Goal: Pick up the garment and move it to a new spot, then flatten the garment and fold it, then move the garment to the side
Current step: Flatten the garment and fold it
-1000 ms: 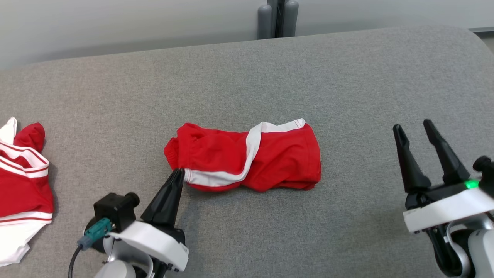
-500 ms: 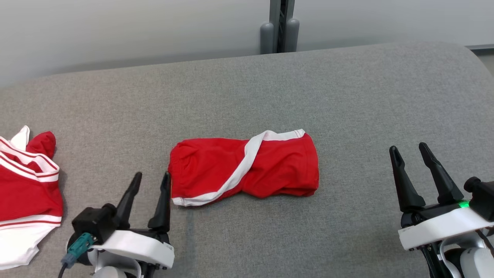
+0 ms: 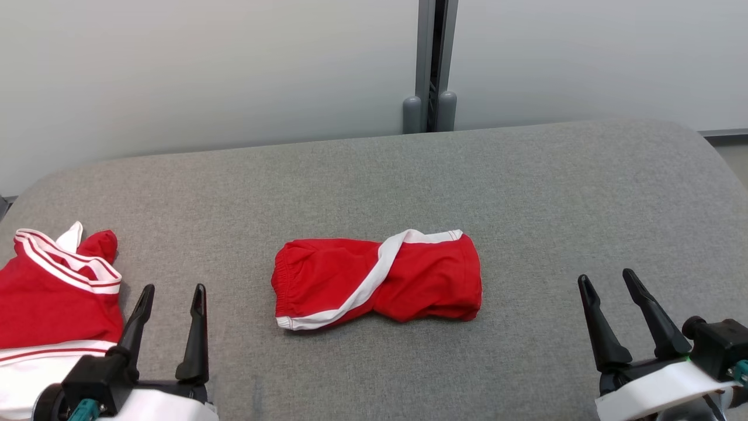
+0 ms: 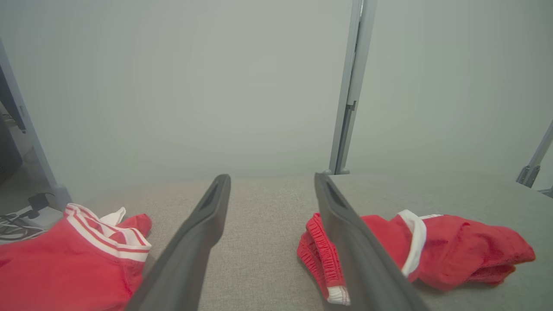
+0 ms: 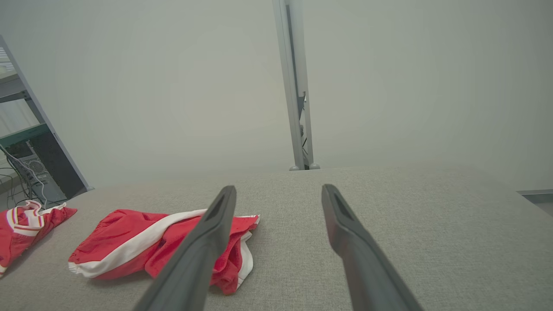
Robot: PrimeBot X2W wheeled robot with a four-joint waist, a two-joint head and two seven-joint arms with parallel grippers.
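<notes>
Red-and-white garment (image 3: 377, 278) lay bunched mid-way across the grey cushion (image 3: 526, 193), between my left gripper (image 3: 175, 287) and right gripper (image 3: 605, 275), both near-side, fingers spread, holding nothing, clear of it; second red garment (image 3: 52, 292) at left edge.

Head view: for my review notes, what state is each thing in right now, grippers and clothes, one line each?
left gripper: open, empty, clear of the cloth.
right gripper: open, empty, clear of the cloth.
red garment: folded into a compact bundle, lying mid-way on the grey surface, held by nothing.
second garment: red and white, crumpled at the surface's left edge, untouched.
</notes>
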